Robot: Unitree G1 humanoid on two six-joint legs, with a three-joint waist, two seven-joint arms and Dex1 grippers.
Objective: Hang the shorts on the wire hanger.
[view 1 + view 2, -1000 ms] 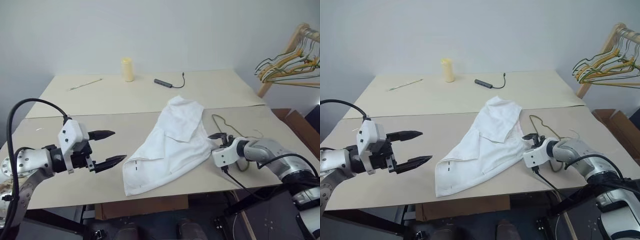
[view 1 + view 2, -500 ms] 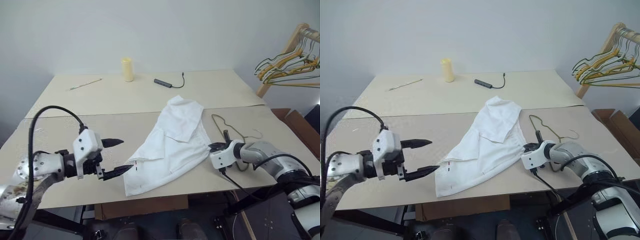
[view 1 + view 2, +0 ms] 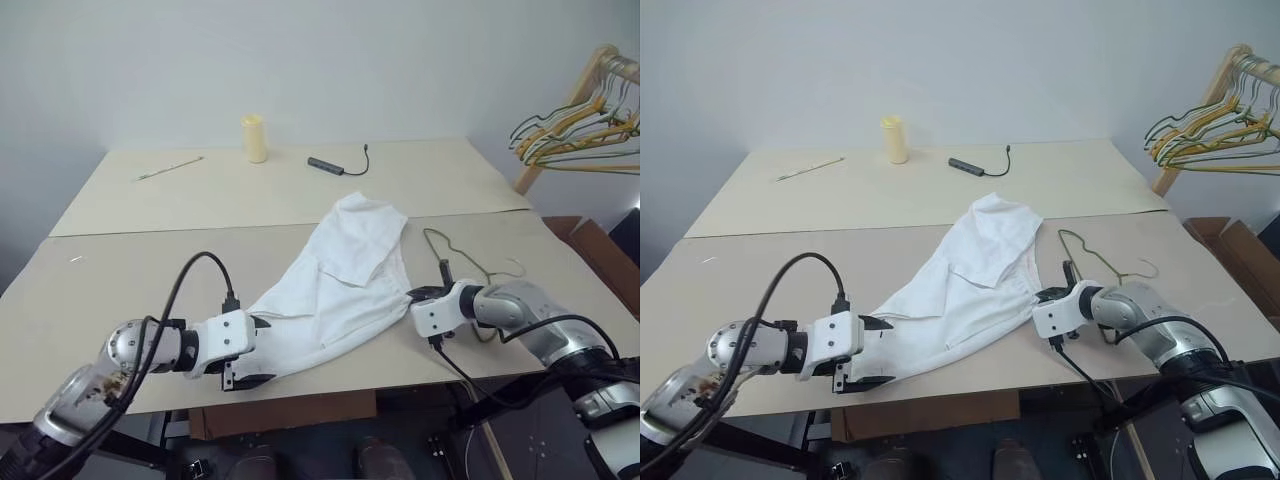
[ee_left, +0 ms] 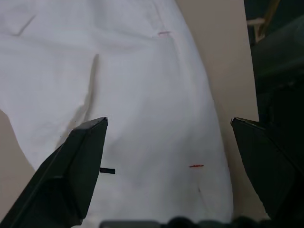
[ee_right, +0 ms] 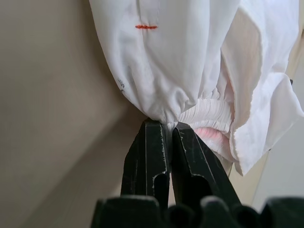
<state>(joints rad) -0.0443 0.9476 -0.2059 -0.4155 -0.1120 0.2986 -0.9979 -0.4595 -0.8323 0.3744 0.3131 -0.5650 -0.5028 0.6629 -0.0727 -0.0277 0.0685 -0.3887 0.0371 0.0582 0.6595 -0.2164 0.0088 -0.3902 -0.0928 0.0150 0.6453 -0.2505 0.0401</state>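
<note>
Right pincer (image 5: 168, 130) is clamped on the shorts (image 3: 335, 280) waistband mid-frame, left pincer (image 4: 166, 166) gaping over the hem, wire hanger (image 3: 455, 250) untouched, hanging not started.

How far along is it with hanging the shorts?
Early. Done: the right gripper is shut on the waistband of the shorts. In hand: the left gripper hangs open over the hem end. Left: the hanger lies bare on the table beside the shorts, nothing threaded on it.
</note>
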